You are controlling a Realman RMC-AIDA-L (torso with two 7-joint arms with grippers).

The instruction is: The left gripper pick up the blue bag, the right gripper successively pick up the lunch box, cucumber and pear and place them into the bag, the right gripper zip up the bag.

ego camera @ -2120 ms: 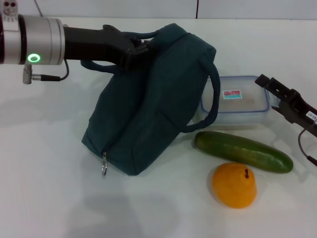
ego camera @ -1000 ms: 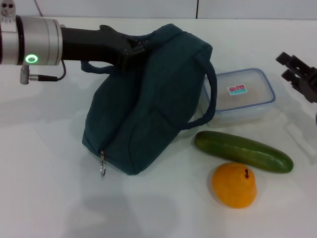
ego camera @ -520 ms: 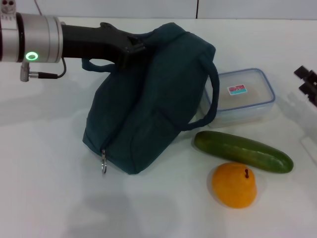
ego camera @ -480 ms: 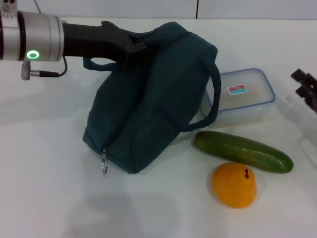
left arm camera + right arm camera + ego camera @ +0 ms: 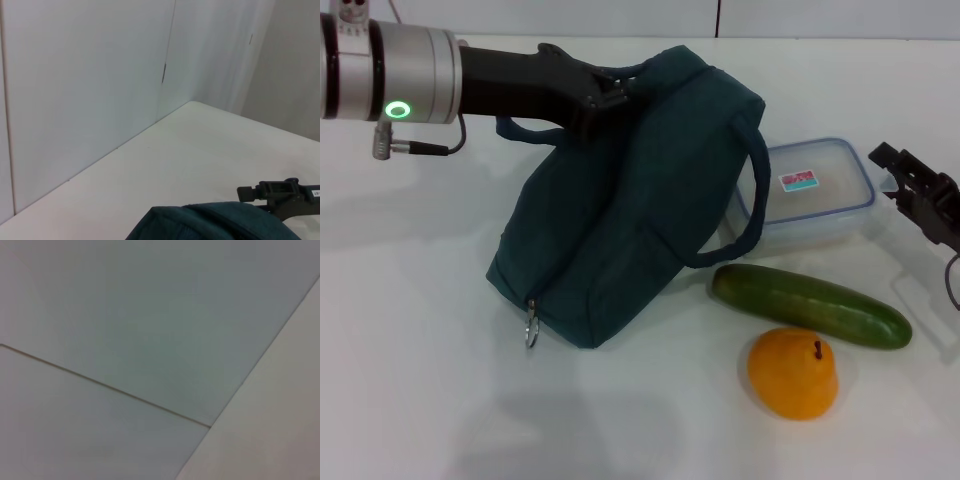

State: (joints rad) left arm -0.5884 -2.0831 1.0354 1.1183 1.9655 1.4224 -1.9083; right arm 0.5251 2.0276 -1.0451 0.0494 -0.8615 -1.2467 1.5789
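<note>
The blue bag [image 5: 630, 220] hangs tilted, its lower end resting on the white table, with my left gripper [image 5: 595, 98] shut on its top by a handle. Its metal zip ring [image 5: 531, 335] dangles at the low front corner. The clear lunch box [image 5: 815, 195] sits just right of the bag. In front of it lie the dark green cucumber [image 5: 810, 305] and the orange-yellow pear [image 5: 793, 373]. My right gripper [image 5: 908, 180] hovers open just beyond the lunch box's right edge, holding nothing. The left wrist view shows the bag's top [image 5: 215, 222] and the right gripper [image 5: 280, 192] beyond.
A loop handle [image 5: 745, 200] of the bag droops against the lunch box's left side. The white table [image 5: 420, 380] spreads out in front and to the left. The right wrist view shows only a wall and a table edge.
My right gripper, which had drawn back to the right edge of view, has come back left toward the lunch box. The left arm and bag have shifted slightly right.
</note>
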